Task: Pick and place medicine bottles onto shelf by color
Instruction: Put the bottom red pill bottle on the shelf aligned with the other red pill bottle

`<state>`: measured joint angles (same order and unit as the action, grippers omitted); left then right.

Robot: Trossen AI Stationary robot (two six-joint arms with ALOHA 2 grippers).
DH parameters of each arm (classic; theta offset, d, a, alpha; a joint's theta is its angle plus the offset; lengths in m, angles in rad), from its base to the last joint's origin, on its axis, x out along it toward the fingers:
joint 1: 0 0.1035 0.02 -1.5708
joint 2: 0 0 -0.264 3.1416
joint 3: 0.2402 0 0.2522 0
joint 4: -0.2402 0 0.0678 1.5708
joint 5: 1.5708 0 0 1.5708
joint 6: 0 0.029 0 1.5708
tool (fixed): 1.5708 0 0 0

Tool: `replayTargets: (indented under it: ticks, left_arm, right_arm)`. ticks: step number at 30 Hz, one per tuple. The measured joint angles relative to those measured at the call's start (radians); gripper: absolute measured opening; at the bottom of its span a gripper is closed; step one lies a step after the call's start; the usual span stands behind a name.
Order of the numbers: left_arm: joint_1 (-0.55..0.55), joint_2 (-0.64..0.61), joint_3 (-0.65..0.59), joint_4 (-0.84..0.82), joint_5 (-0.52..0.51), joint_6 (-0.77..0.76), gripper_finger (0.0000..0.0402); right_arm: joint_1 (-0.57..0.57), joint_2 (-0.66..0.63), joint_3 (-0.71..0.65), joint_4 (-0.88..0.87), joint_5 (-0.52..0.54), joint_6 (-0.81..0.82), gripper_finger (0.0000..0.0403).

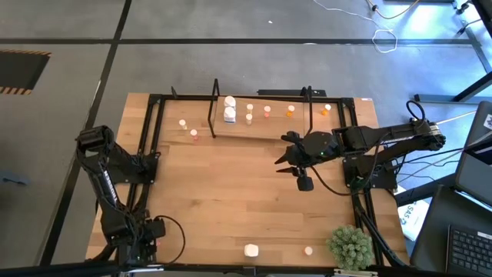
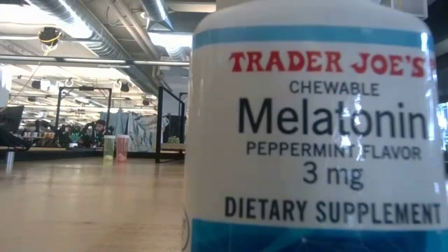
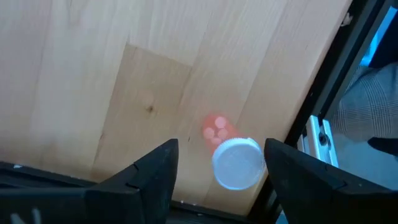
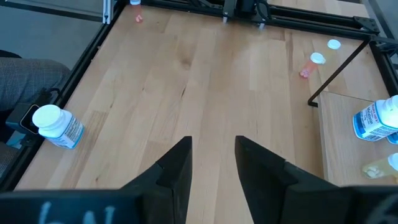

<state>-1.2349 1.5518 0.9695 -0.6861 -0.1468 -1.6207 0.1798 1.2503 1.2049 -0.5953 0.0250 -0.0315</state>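
Left pincer: released, fingers spread wide, poised low over near left corner of desk, close to black frame rail. Small pink bottle with white cap, upright on bare wood in the gap between those fingers; apparently touched by neither.

Right pincer: held over middle of desk, in front of shelf, pointing toward left side. Fingers slightly parted, grasping nothing, bare wood showing through the gap.

Shelf: low rack along far edge of desk, thin black end frames, pale flat base.
- Two chunky white bottles, on base just inside left end frame, one behind the other.
- Row of small bottles, on base, spaced apart, pale near the white pair and orange toward right end frame.

Loose on desk:
- Two small bottles, one pale yellow-green and one pink, just outside left end frame, near each other.
- Orange bottle, just outside right end frame.
- Large white bottle, at near edge, well apart from shelf.
- Small pale bottle, at near edge, beside green plant.
- Melatonin bottle, white with blue bands, upright, filling most of low view; label reads "Trader Joe's Chewable Melatonin, Peppermint Flavor, 3 mg, Dietary Supplement".
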Motion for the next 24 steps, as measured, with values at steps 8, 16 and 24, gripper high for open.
replayTargets:
  ticks: [8,16,24]
  left_arm:
    - [0.004,0.0,0.0,0.017,0.044,-0.025,0.0232]
    - [0.004,0.018,0.0,0.018,0.037,-0.026,0.0232]
    - [0.004,0.04,0.0,0.032,0.038,-0.021,0.023]
  right_arm:
    - [0.0,0.0,0.0,0.0,0.0,0.0,0.0125]
    - [0.0,0.0,0.0,0.0,0.0,0.0,0.0125]
    - [0.0,0.0,0.0,0.0,0.0,0.0,0.0125]
